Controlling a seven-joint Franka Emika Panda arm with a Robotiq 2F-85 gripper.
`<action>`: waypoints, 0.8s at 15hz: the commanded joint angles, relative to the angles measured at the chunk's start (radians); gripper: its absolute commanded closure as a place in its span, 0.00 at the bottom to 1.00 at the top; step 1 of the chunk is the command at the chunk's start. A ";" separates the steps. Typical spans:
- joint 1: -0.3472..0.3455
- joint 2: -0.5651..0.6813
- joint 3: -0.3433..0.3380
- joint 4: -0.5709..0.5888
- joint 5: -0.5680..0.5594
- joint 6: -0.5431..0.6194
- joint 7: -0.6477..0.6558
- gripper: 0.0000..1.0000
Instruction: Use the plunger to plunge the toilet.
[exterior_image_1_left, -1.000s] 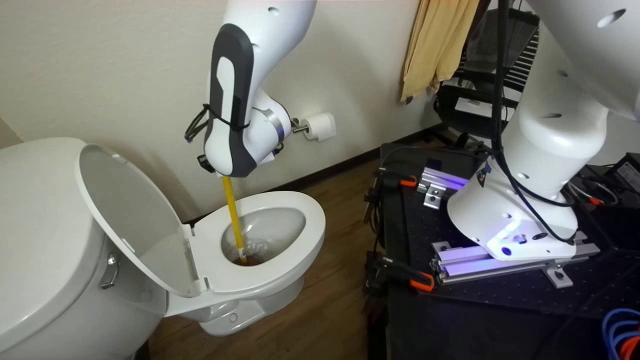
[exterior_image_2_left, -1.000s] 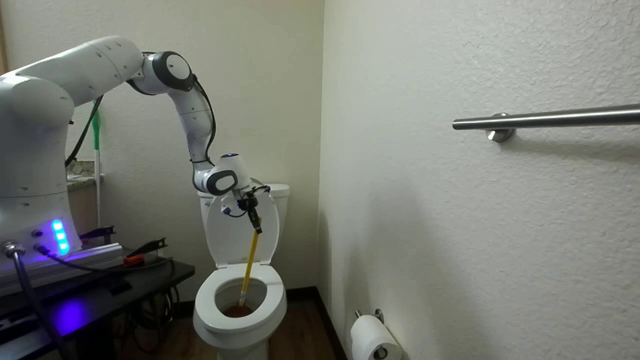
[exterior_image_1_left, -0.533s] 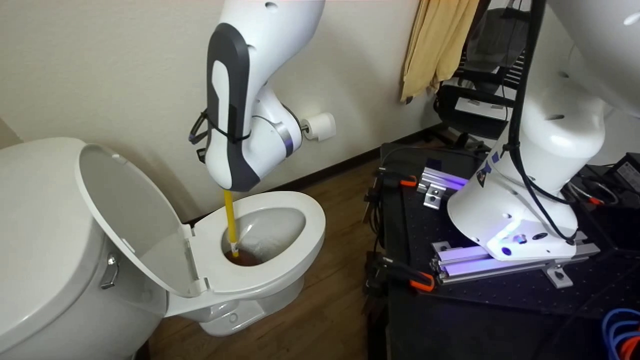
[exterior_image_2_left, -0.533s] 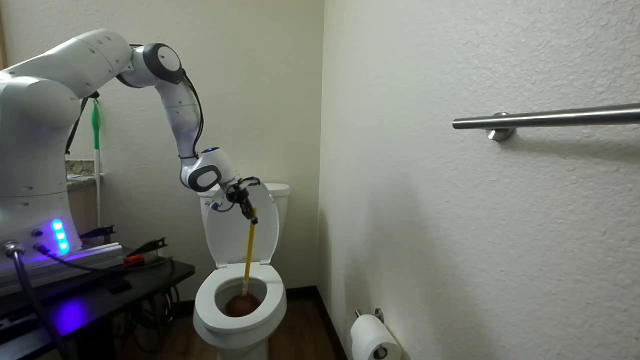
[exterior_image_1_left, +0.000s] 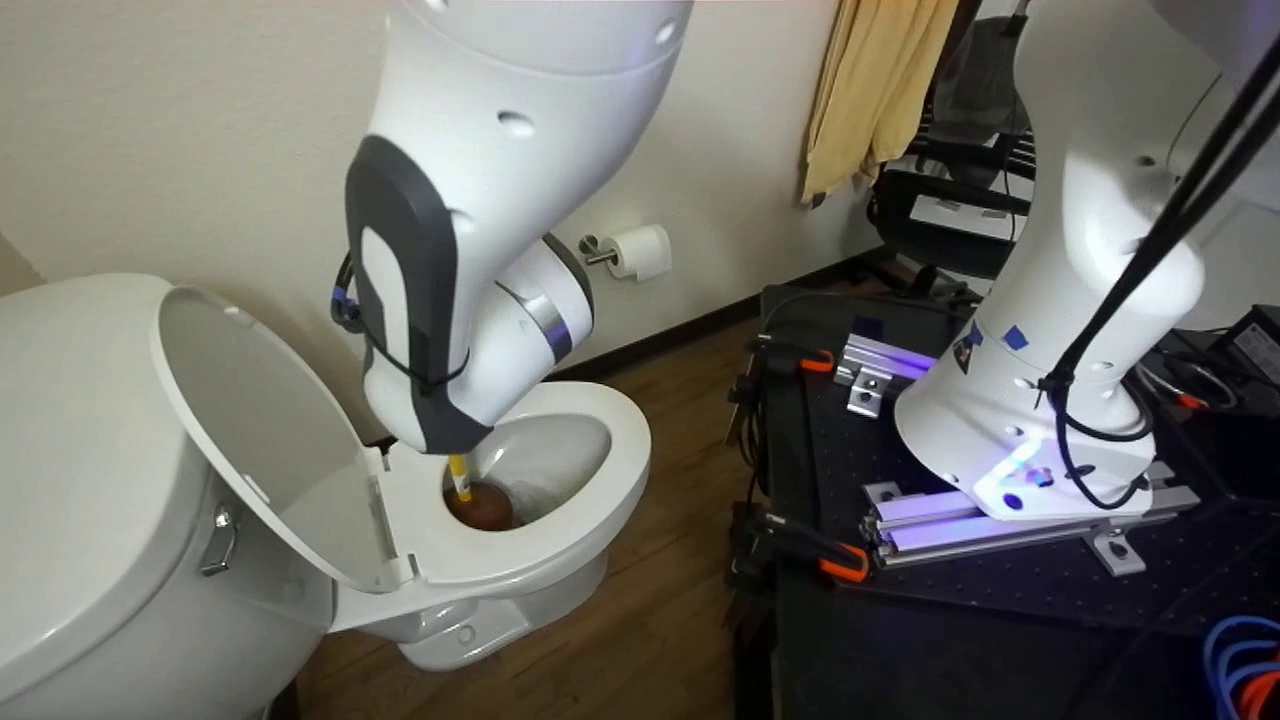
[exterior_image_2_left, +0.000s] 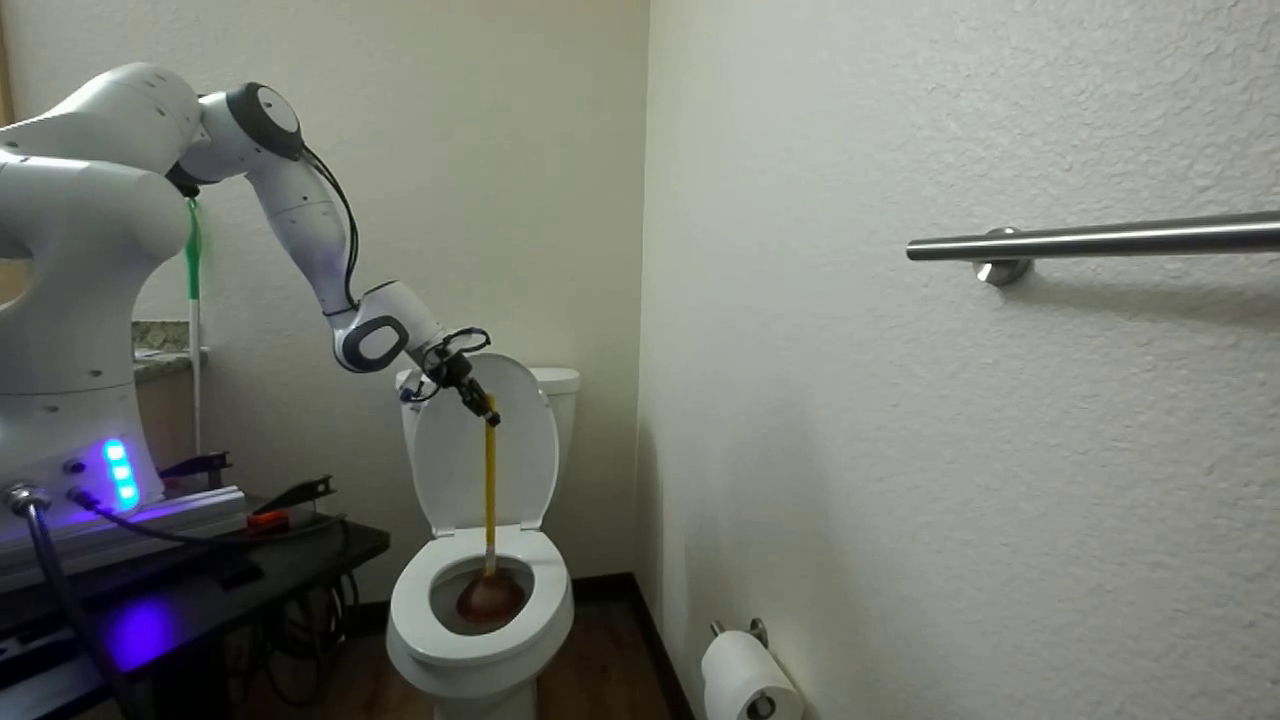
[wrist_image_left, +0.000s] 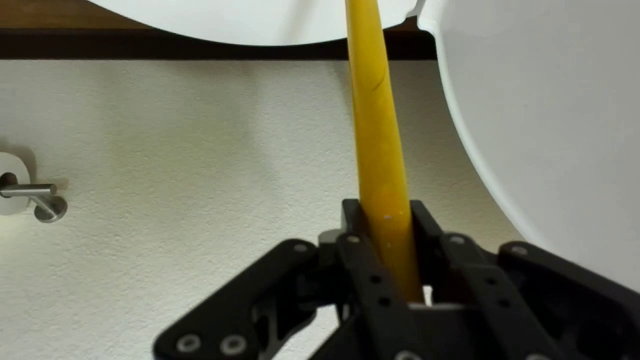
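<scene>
White porcelain frames the action at the lower middle of an exterior view, where a plunger (exterior_image_2_left: 490, 490) stands nearly upright in a toilet (exterior_image_2_left: 465, 672), its reddish-brown cup (exterior_image_2_left: 490, 598) inside the seat ring (exterior_image_2_left: 553, 590). A robot's gripper (wrist_image_left: 388, 216), lower centre of the wrist view, pinches the yellow handle (wrist_image_left: 375, 115) between two black fingers (wrist_image_left: 424, 222) close to its top end, presumably so that the arm (exterior_image_2_left: 300, 222) can work well above the seat. The lid (exterior_image_2_left: 525, 460) is raised in front of the tank (exterior_image_1_left: 85, 445), which leaves room for a vertical stroke. An orange-tipped clamp (exterior_image_1_left: 820, 552) sits at the edge of the black table (exterior_image_1_left: 980, 660), right of centre in an exterior view, likely to brace the robot's base (exterior_image_1_left: 990, 420) against the thrust. Plunging appears under way: with the cup's dome in plain sight, the plunger may be at the high part of a stroke, though whether it touches the bottom of the toilet cannot be seen. The next move likely calls for a firm push straight down; the slim handle could pivot in the grip should the cup catch off-centre.
</scene>
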 joint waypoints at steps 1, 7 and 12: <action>0.037 0.111 -0.016 0.099 -0.007 -0.123 0.000 0.94; 0.043 0.320 -0.111 0.375 -0.094 -0.399 0.048 0.94; -0.041 0.212 -0.102 0.333 -0.268 -0.349 0.196 0.94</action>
